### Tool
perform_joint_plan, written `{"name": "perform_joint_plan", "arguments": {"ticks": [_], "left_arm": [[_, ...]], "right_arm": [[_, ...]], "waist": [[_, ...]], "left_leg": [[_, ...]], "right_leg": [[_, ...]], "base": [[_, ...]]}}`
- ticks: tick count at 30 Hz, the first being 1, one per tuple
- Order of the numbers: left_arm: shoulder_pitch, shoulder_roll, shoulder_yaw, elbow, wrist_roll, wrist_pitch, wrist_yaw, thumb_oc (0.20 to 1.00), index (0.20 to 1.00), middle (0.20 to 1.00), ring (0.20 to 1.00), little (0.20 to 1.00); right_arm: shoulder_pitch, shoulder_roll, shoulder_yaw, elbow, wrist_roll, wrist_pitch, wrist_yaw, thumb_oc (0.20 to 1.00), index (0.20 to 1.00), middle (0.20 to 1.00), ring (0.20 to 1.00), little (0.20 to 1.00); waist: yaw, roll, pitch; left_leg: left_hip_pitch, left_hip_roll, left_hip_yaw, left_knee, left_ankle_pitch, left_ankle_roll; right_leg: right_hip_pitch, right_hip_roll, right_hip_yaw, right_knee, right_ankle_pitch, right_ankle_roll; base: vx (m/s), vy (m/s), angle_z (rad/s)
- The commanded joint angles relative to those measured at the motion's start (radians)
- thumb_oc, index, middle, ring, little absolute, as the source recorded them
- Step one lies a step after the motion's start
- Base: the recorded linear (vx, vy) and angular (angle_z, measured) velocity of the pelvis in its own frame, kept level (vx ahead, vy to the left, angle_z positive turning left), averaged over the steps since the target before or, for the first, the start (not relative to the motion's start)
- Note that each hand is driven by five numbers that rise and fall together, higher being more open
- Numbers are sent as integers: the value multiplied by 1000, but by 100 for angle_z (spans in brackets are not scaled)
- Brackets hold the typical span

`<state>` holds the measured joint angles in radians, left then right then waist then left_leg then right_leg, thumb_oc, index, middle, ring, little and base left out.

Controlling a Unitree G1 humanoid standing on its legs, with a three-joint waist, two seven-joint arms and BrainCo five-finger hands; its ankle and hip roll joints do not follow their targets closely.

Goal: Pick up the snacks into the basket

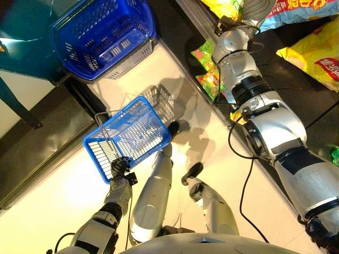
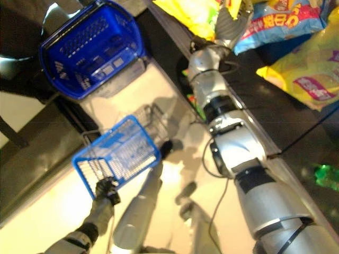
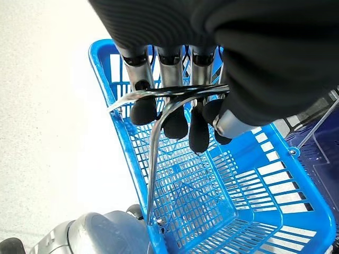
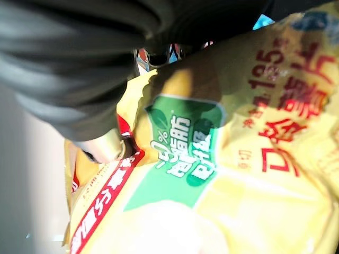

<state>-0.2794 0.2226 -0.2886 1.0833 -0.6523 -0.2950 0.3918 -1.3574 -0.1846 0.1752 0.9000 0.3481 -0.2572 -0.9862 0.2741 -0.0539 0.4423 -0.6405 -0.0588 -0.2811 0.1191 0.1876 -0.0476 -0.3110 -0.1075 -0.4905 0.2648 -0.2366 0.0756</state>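
Left eye view: the left hand (image 1: 121,168) is low on the left, holding up a blue basket (image 1: 130,135) by its wire handle, and the basket hangs tilted over the pale floor (image 1: 69,190). A second blue basket (image 1: 103,32) sits further off, on the pale floor. The right arm stretches up to a dark shelf (image 1: 296,90) where snack bags lie: a yellow bag (image 1: 312,61) on the right, a blue-and-pink bag (image 1: 296,10) at the top, green packets (image 1: 206,66) beside the arm.

Right eye view: same layout. The right hand (image 2: 233,16) is at the very top edge, up against a big yellow snack bag (image 2: 185,13). A green bottle (image 2: 323,174) lies on the shelf at the far right.

Left wrist view: the fingers (image 3: 143,108) are curled round the thin metal handle (image 3: 159,98), clamped on it, with the basket's open mesh hanging below and nothing visible inside.

Right wrist view: the yellow snack bag (image 4: 222,159) sits right up against the dark cover. One finger (image 4: 106,148) touches the bag, and the hand is closed on it.
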Motion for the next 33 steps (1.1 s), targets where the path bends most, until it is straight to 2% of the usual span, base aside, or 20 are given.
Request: {"name": "perform_joint_plan", "arguments": {"ticks": [1,5,12,19,23,26,28,29,32,33], "left_arm": [[10,22,35,16,-5,-24,13,200,200,200,200,200],[14,36,61,-24,-5,-29,18,200,200,200,200,200],[45,63,88,-125,-6,-40,17,200,200,200,200,200],[91,87,94,-262,2,-52,9,200,200,200,200,200],[120,105,113,-362,-8,-63,-1,200,200,200,200,200],[164,133,147,-521,-1,-74,-8,200,200,200,200,200],[174,142,154,-556,3,-76,-13,200,200,200,200,200],[192,156,173,-622,1,-83,-29,200,200,200,200,200],[203,163,182,-669,2,-86,-37,200,200,200,200,200],[211,174,194,-723,5,-89,-53,200,200,200,200,200]], "right_arm": [[32,-19,-6,-147,-27,-80,-10,200,200,200,200,200],[108,-6,-17,-302,-72,-88,-1,200,200,200,200,200],[185,3,-38,-455,-132,-96,10,200,200,200,200,200],[223,1,-41,-525,-142,-101,43,200,200,200,200,200],[265,7,-10,-579,-126,-106,106,200,200,200,200,200],[330,-13,66,-664,-138,-93,214,200,200,200,200,200],[349,-20,81,-675,-138,-94,238,200,200,200,200,200],[385,-29,119,-707,-125,-98,306,200,200,200,200,200],[408,-30,149,-726,-113,-98,356,200,200,200,200,200],[439,-37,201,-757,-103,-97,432,200,200,200,200,200]], "waist": [[-7,6,30],[-13,3,28],[-14,4,17],[-8,9,2],[-9,8,-4],[-12,2,-6],[-12,1,-7],[-13,-3,-10],[-14,-6,-12],[-15,-9,-16]], "left_leg": [[90,-22,76,25,-112,38],[94,-24,76,37,-115,36],[106,-24,68,41,-114,35],[125,-25,59,28,-109,35],[133,-25,58,28,-110,37],[142,-22,60,23,-107,37],[145,-21,60,22,-107,37],[148,-19,60,19,-106,37],[153,-18,60,17,-107,37],[158,-17,58,16,-108,37]], "right_leg": [[-66,-44,32,-29,225,55],[-65,-46,34,-15,220,51],[-63,-49,28,5,212,48],[-51,-52,19,10,208,50],[-50,-53,20,18,206,49],[-47,-53,21,19,206,47],[-46,-53,21,19,206,47],[-45,-52,21,20,206,47],[-43,-52,21,18,205,46],[-40,-53,19,18,204,45]], "base": [[0,0,0],[-38,-13,-2],[-22,-7,-1],[0,0,0],[-3,-5,2],[-2,-6,1],[-2,-13,-2],[-2,-21,-3],[1,-10,0],[7,-33,1]]}}
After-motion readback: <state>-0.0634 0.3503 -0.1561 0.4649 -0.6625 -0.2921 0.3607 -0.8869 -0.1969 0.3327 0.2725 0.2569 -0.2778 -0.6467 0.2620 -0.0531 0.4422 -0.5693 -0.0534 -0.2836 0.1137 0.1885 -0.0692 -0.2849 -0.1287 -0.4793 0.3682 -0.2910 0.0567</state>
